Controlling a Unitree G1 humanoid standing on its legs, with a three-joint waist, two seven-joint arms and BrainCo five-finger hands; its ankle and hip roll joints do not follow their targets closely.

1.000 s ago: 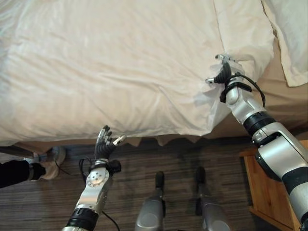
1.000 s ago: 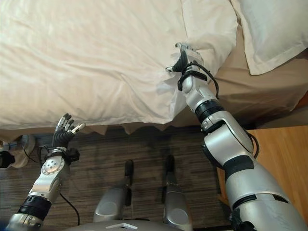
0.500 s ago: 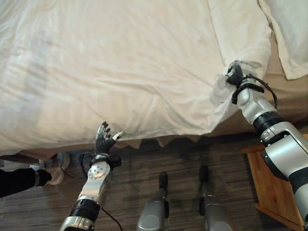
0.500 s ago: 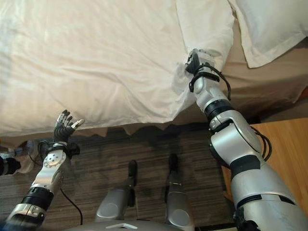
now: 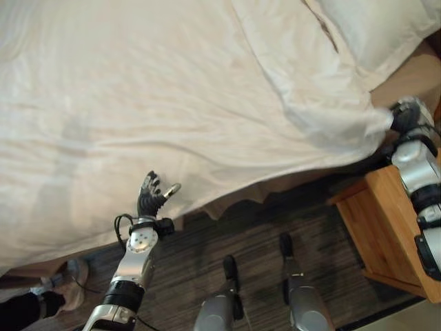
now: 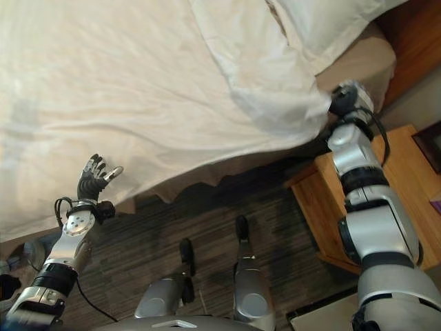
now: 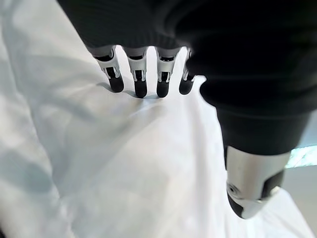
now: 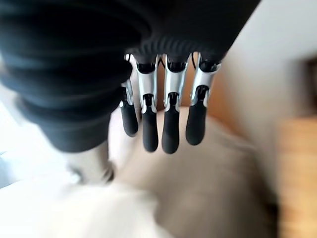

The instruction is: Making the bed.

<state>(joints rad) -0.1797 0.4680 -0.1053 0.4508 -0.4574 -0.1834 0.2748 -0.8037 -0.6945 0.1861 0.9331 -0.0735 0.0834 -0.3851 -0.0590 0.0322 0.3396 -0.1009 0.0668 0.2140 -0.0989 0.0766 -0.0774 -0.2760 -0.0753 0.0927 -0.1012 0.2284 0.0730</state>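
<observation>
**Mia:** What just changed?

**Ben:** The right hand moved. A moment ago it sat on top of the bed with the corner of the white duvet scrunched in its fingers. Now it is out past the side of the bed, above the little wooden worktop. The whole picture slid too, so the robot's head turned as well.

**Mia:** Is it holding the corner now?

**Ben:** I think so. Seen from its own wrist, its fingers hang down straight, but there is some white cloth near its thumb. The duvet corner is a blur, right beside the hand and stretched out towards it.

**Mia:** So where is the duvet?

**Ben:** It is spread over the bed. Before, the corner was bunched up away from the pillow. Now it is pulled out flatter, and its top edge lies just next to the pillow, beyond the right hand. Some tan sheet shows there.

**Mia:** And the other hand?

**Ben:** The left hand is up by the near edge of the duvet. Its fingers are spread wide and it holds nothing.

**Mia:** Is the bed done?

**Ben:** I'd guess nearly. That corner looks pulled into place. The near edge may need a tug to make it smooth.
</observation>
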